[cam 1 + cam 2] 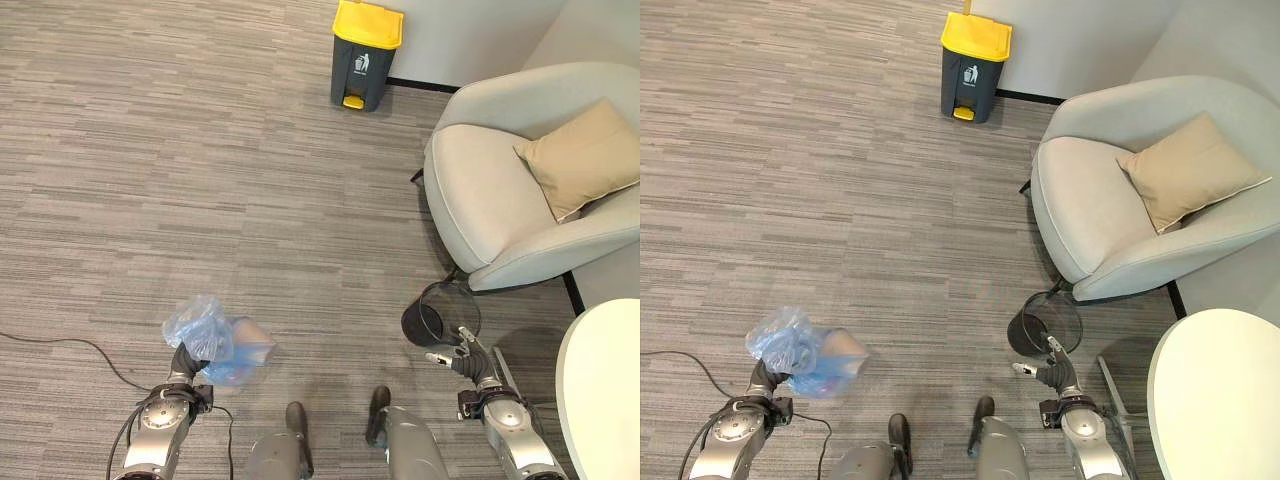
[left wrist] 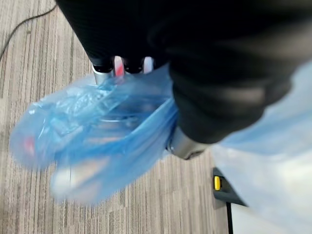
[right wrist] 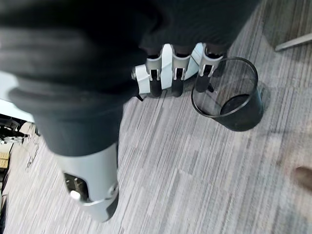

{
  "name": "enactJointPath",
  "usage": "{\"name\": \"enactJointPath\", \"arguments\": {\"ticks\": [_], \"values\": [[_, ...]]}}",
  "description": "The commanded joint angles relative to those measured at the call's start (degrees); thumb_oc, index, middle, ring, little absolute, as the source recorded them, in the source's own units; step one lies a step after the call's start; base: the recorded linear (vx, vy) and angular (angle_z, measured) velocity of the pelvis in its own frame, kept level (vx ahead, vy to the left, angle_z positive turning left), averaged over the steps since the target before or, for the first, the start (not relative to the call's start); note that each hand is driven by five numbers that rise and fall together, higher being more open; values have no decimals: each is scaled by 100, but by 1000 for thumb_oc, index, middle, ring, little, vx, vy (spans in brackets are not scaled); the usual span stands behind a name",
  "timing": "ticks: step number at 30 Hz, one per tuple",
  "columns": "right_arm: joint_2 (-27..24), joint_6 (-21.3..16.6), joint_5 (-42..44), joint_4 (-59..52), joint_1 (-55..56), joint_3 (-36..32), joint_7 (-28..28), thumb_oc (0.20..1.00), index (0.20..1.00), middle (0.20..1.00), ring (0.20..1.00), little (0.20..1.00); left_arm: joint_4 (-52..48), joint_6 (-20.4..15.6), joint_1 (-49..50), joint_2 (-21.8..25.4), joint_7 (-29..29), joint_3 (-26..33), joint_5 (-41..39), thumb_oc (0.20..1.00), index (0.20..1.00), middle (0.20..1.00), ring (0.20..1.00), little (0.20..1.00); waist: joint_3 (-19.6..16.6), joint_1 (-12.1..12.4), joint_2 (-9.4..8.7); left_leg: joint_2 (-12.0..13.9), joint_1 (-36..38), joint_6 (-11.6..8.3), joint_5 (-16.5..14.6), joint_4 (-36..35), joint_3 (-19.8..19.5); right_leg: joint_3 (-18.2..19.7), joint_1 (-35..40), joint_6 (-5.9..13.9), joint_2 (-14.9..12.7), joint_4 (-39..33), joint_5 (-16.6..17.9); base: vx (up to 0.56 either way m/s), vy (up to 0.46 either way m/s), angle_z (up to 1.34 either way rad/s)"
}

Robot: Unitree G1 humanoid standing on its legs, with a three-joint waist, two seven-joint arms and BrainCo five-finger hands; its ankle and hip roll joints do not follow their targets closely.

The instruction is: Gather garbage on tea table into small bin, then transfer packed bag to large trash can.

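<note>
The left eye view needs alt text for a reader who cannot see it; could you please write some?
The robot's left hand holds a filled blue plastic bag above grey carpet, while a yellow-lidded dark trash can stands far ahead by the wall. The right hand hangs open near a small dark bin, beside a pale armchair with a tan cushion.

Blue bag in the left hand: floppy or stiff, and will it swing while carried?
Likely floppy: the blue bag is thin crinkled film bunched in the left hand. Probably light, since it bulges loosely. It hangs free, so it may sway on the way to the yellow-lidded trash can.
</note>
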Motion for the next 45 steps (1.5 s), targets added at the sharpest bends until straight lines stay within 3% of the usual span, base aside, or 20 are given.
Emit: {"name": "enactJointPath", "arguments": {"ticks": [1, 7, 10, 12, 13, 14, 15, 16, 18, 21, 24, 25, 26, 29, 32, 35, 39, 42, 43, 45], "values": [[-318, -209, 263, 37, -41, -56, -104, 1000, 1000, 1000, 1000, 1000, -383, -345, 77, 52, 31, 108, -44, 200, 200, 200, 200, 200, -82, -120, 180, -83, 10, -328, -634, 205, -616, 115, 240, 182, 214, -507, 214, 333, 10, 42], [-351, -198, 243, -100, 15, -75, -115, 1000, 1000, 1000, 1000, 1000, -341, -347, 46, -59, 20, -2, 14, 200, 200, 200, 200, 200, -65, -280, 174, -287, 381, -383, -1002, 301, -977, 148, -194, 317, 225, -1072, 579, 281, -39, 36], [-352, -227, 249, -101, 135, -81, -83, 1000, 1000, 1000, 1000, 1000, -348, -352, 66, -84, -11, -41, 63, 200, 200, 200, 200, 200, -231, -378, 177, -253, 787, -503, -1226, 193, -1170, 145, -134, 257, 247, -1012, 609, 490, -169, 36], [-393, -248, 242, -90, 177, -96, -81, 1000, 1000, 1000, 1000, 1000, -379, -347, 121, -97, -38, -73, 85, 200, 200, 200, 200, 200, -333, -429, 264, -70, 863, -629, -1267, 340, -1190, 197, -33, 180, 308, -894, 521, 473, -248, 49], [-430, -262, 257, -155, 270, -111, -34, 1000, 1000, 1000, 1000, 1000, -441, -329, 176, -116, -76, -83, 50, 200, 200, 200, 200, 200, -444, -510, 321, 205, 768, -833, -1053, 786, -1137, 191, 116, 69, 374, -841, 390, 582, -434, 48], [-488, -270, 240, -171, 330, -101, -29, 1000, 1000, 1000, 1000, 1000, -462, -326, 161, -110, -120, -135, 77, 200, 200, 200, 200, 200, -507, -565, 360, 473, 515, -979, -566, 1457, -1089, 143, 369, -90, 518, -904, 231, 562, -428, 33], [-505, -294, 280, -102, 303, -86, -70, 1000, 1000, 1000, 1000, 1000, -421, -336, 113, -137, -91, -166, 75, 200, 200, 200, 200, 200, -520, -581, 352, 518, 363, -998, -300, 1811, -1093, 152, 511, -177, 629, -994, 150, 366, -280, 29], [-543, -278, 286, -85, 258, -77, -82, 1000, 1000, 1000, 1000, 1000, -410, -336, 85, -145, -81, -195, 45, 200, 200, 200, 200, 200, -497, -580, 345, 529, 197, -937, -235, 1925, -1083, 167, 616, -215, 669, -1047, 79, 225, -135, 38], [-603, -292, 331, -52, 139, -19, -109, 1000, 1000, 1000, 1000, 1000, -347, -352, -33, -171, -50, -244, 28, 200, 200, 200, 200, 200, -436, -527, 252, 340, -257, -773, -444, 1817, -1151, 310, 760, -231, 670, -1144, -22, 158, -77, -14], [-675, -321, 357, -51, 41, -46, -153, 1000, 1000, 1000, 1000, 1000, -363, -372, -108, -175, -43, -311, 34, 200, 200, 200, 200, 200, -336, -421, 209, 209, -784, -732, -612, 1384, -1126, 393, 954, -219, 670, -1226, -126, 189, -47, -34], [-660, -344, 409, 13, -28, -58, -196, 1000, 1000, 1000, 1000, 1000, -341, -379, -172, -153, -43, -349, 55, 200, 200, 200, 200, 200, -275, -332, 181, 60, -1287, -781, -142, 1025, -1101, 442, 1117, -252, 731, -1334, -146, 165, -28, -17], [-621, -344, 454, 75, -34, -65, -238, 1000, 1000, 1000, 1000, 1000, -349, -381, -183, -134, -28, -341, 78, 200, 200, 200, 200, 200, -238, -215, 218, -21, -1573, -843, 315, 628, -1117, 510, 1325, -270, 882, -1420, -226, 342, -13, -34], [-589, -343, 476, 92, -22, -75, -244, 1000, 1000, 1000, 1000, 1000, -363, -371, -165, -131, -26, -336, 84, 200, 200, 200, 200, 200, -243, -152, 240, -39, -1670, -870, 537, 412, -1104, 559, 1452, -282, 962, -1463, -284, 367, 16, -21], [-539, -329, 418, 139, 18, -27, -229, 1000, 1000, 1000, 1000, 1000, -494, -337, 6, -117, -49, -284, 145, 200, 200, 200, 200, 200, -244, 99, 303, -99, -1844, -899, 943, -59, -1229, 890, 1966, -339, 1171, -1444, -633, 464, 111, -53], [-493, -323, 328, 146, 68, -14, -186, 1000, 1000, 1000, 1000, 1000, -515, -329, 132, -113, -84, -227, 188, 200, 200, 200, 200, 200, -356, 116, 300, -35, -1632, -807, 932, -238, -1211, 956, 2096, -304, 1142, -1415, -738, 340, 139, -67], [-326, -262, 236, 214, -16, 61, -120, 1000, 1000, 1000, 1000, 1000, -533, -316, 192, -33, -60, -81, 165, 200, 200, 200, 200, 200, -439, 210, 90, -48, -1575, -641, 566, 247, -1006, 1064, 2210, -129, 804, -1022, -939, 432, 224, -65], [-251, -203, 213, 283, -204, 137, -76, 1000, 1000, 1000, 1000, 1000, -560, -306, 101, 87, -2, -28, 132, 200, 200, 200, 200, 200, -398, 298, 2, -64, -1479, -390, 161, 584, -872, 1142, 1802, 76, 584, 52, -623, 237, 149, -53], [-209, -202, 246, 268, -265, 152, -90, 1000, 1000, 1000, 1000, 1000, -560, -308, 39, 133, 60, -46, 127, 200, 200, 200, 200, 200, -363, 236, 48, -82, -1158, -280, -34, 507, -856, 1014, 1304, 106, 530, 692, -286, 298, 141, 13], [-249, -183, 266, 271, -338, 197, -83, 1000, 1000, 1000, 1000, 1000, -562, -314, 41, 150, 94, -39, 58, 200, 200, 200, 200, 200, -287, 166, 102, -73, -806, -263, -199, 388, -858, 714, 798, 16, 481, 485, -237, 479, 141, 19], [-295, -170, 280, 250, -367, 206, -67, 1000, 1000, 1000, 1000, 1000, -535, -317, 73, 134, 85, -29, 22, 200, 200, 200, 200, 200, -237, 104, 110, -130, -522, -257, -348, 300, -909, 550, 505, 29, 486, 87, -165, 427, 75, -20]]}}
